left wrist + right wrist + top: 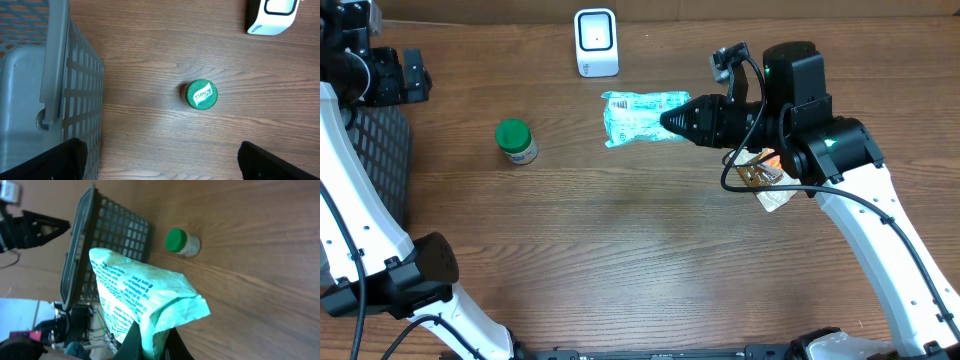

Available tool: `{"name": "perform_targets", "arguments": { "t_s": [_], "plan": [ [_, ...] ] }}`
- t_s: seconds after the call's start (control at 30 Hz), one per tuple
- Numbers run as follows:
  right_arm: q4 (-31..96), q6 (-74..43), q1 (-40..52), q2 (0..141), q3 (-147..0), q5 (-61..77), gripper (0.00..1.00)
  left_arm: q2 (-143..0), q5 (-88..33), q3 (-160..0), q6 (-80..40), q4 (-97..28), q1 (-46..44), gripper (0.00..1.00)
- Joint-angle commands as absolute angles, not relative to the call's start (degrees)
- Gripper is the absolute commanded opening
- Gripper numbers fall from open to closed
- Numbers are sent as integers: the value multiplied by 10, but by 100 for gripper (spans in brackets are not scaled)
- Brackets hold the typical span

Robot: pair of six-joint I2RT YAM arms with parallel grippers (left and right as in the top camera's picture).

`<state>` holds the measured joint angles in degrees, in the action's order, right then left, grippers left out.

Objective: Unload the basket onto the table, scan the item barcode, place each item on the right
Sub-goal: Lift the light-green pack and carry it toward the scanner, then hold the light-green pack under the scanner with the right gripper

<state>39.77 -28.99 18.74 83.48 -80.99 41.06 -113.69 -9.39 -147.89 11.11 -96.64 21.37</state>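
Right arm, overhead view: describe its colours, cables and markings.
The right arm has white links and black joint housings, two showing small green lights. A black cable loops beside the wrist. The right gripper is black and tapers to a point, with a small camera mounted near its base.

Overhead: fixed, straight down, whole table in frame. Left wrist: high, facing down near 9 o'clock, sharing jar, basket and scanner with overhead. Right wrist: low, facing 9 o'clock; jar and basket shared.

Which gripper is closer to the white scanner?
Right. The right gripper, shut on the packet, sits near the scanner; the left gripper hangs far off beside the basket.
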Motion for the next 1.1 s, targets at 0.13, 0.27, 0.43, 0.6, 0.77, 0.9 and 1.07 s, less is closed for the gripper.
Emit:
{"name": "perform_targets", "arguments": {
  "t_s": [0.13, 0.27, 0.43, 0.6, 0.77, 0.9, 1.07],
  "plan": [
    [430, -323, 187, 821, -823, 375, 4, -1136, -100, -1481, 116, -966, 213, 100],
    [485, -310, 187, 832, -874, 324, 4, -1136, -100, -1481, 116, -966, 213, 100],
    [587, -262, 204, 901, -1038, 223, 4, -1136, -100, -1481, 116, -966, 213, 99],
    [675, -204, 244, 1028, -1264, 78, 4, -1136, -101, -1481, 116, -966, 213, 99],
    [577, -85, 289, 1120, -1339, -114, 4, -1136, -100, -1481, 116, -966, 213, 100],
    [442, 44, 316, 1187, -1332, -260, 4, -1136, -100, -1481, 116, -966, 213, 99],
    [286, 273, 325, 1277, -1331, -325, 4, -1136, -100, -1481, 116, -966, 213, 100]
  ]
}}
